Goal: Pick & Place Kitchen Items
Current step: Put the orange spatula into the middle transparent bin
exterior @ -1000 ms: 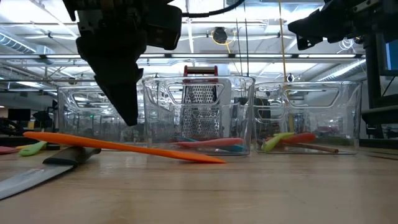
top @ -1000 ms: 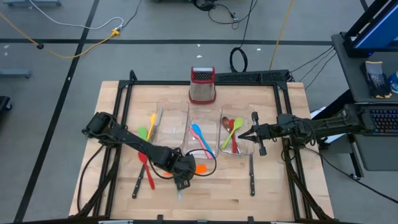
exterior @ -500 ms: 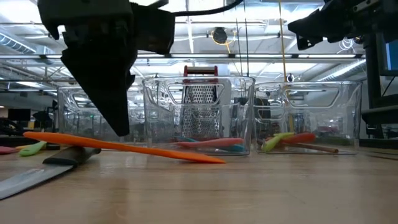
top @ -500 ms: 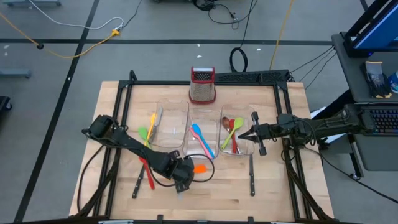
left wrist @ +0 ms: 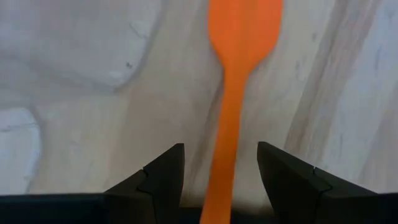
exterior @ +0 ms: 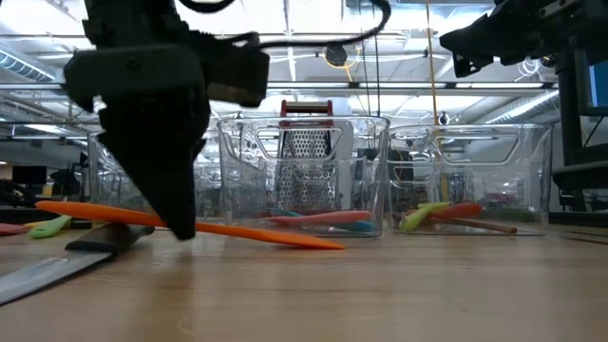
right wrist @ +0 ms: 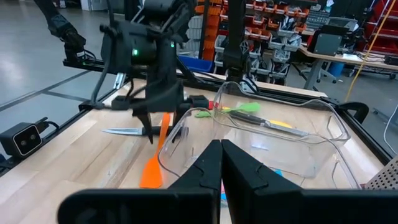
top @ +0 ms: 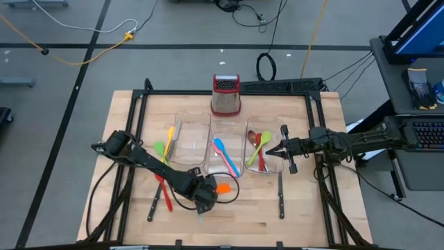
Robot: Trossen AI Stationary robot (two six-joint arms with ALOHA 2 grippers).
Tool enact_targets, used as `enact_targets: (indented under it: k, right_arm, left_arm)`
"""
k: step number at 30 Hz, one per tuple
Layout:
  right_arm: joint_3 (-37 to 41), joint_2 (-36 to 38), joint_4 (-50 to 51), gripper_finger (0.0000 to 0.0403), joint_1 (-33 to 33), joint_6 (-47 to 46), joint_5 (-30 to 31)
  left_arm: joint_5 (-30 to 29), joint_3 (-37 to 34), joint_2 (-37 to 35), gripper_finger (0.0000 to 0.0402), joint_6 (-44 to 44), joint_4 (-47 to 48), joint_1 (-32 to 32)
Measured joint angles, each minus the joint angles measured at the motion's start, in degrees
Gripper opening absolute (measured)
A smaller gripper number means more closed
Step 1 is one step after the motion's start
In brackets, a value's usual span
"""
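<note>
My left claw [left wrist: 221, 180] is down at the table [top: 125, 111], fingers spread on both sides of the orange spatula [left wrist: 235, 93]. They are not pinching it. A knife [exterior: 57, 261] lies just beside it, and part of the orange handle rests over the knife's dark end. Three clear bins [top: 191, 135] stand behind, with a pink and a blue spoon [top: 223, 154] in the middle one. The grater [top: 225, 95] stands behind the bins. My right claw [top: 267, 151] hangs over the right bin, pressed together. I cannot read any words anywhere.
</note>
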State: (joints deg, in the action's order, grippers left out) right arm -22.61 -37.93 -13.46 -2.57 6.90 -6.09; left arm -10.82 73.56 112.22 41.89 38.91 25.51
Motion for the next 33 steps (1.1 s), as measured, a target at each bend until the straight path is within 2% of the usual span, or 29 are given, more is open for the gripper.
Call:
enact_targets:
  k: [5,8,11,14,16,22,27,33]
  right_arm:
    - [0.00,0.00,-0.02,0.0000,0.00,0.00,0.00]
    - [0.00,-0.02,-0.04,0.0000,0.00,-0.02,0.00]
    - [0.00,-0.02,-0.05,0.0000,0.00,-0.02,0.00]
    - [0.00,-0.02,-0.15,0.0000,0.00,-0.02,0.00]
    - [0.00,-0.02,-0.28,0.0000,0.00,-0.02,0.00]
    - [0.00,-0.02,-0.48,0.0000,0.00,-0.22,0.00]
    - [0.00,0.00,-1.09,0.0000,0.00,-0.24,0.00]
    - [0.00,0.00,-2.07,0.0000,0.00,-1.30,0.02]
  left_arm:
    - [2.25,0.33,2.73,0.0206,0.30,-0.03,-0.26]
    - [3.33,0.29,3.23,0.0186,0.57,-0.02,-0.45]
    - [3.40,0.26,2.93,0.0127,0.49,0.01,-0.34]
    - [3.41,0.26,2.85,0.0047,0.23,-0.02,-0.26]
    - [2.81,0.22,2.48,0.0021,-0.42,0.09,-0.12]
    - [0.62,2.54,1.69,0.0020,-2.10,5.09,-0.09]
    - [-0.58,10.09,1.44,0.0020,-4.75,13.08,0.07]
    - [-0.21,16.87,1.49,0.0020,-7.33,18.18,1.03]
